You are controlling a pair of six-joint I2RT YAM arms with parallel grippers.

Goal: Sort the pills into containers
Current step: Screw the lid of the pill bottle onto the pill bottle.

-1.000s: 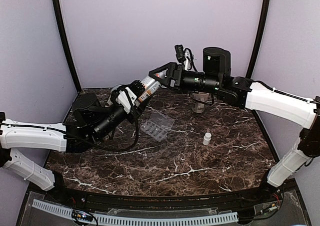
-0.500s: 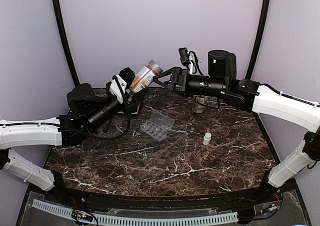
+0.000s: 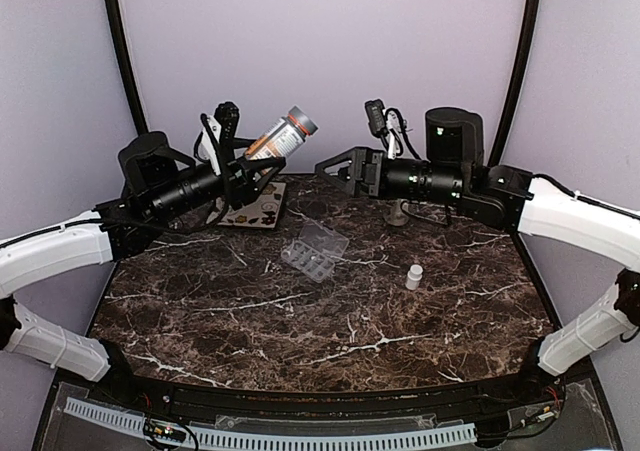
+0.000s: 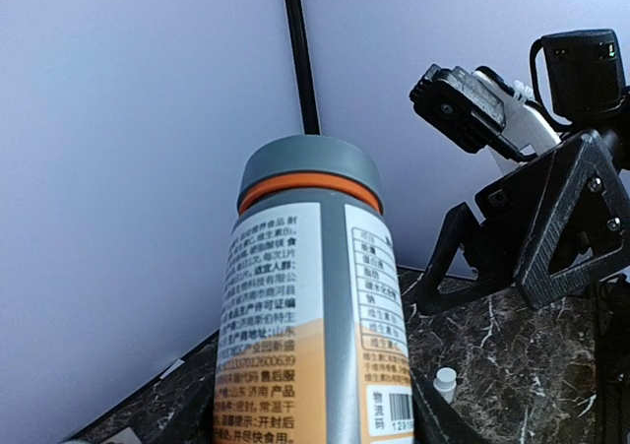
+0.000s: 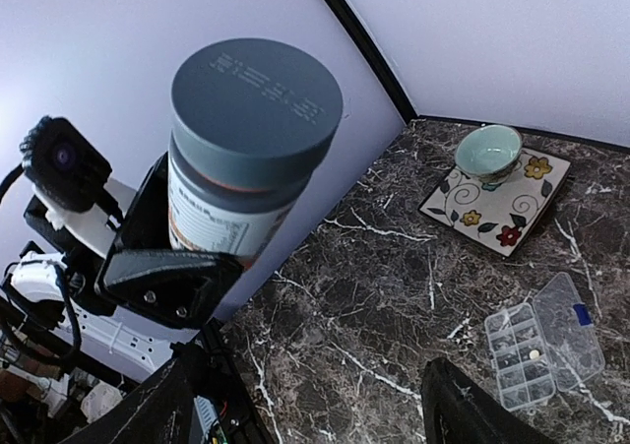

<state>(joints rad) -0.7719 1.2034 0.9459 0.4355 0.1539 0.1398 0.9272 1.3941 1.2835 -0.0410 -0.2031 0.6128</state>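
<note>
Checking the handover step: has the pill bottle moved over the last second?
Yes. The pill bottle, held in the left gripper, has gone up and left, farther from the pill organizer and clear of the right gripper.

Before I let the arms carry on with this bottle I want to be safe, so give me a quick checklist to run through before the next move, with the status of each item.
1. Left gripper holding the pill bottle: ok, clamped around its body, bottle tilted cap-up.
2. Cap off: not ok, it sits on the bottle.
3. Right gripper ready to take the cap: ok, jaws open, apart from it.
4. Pill organizer open: ok, lid folded back, flat on the table.
5. Bottle over the organizer: not ok, held high toward the back left.
6. Small white bottle out of the way: ok, upright, apart from the organizer.
</note>
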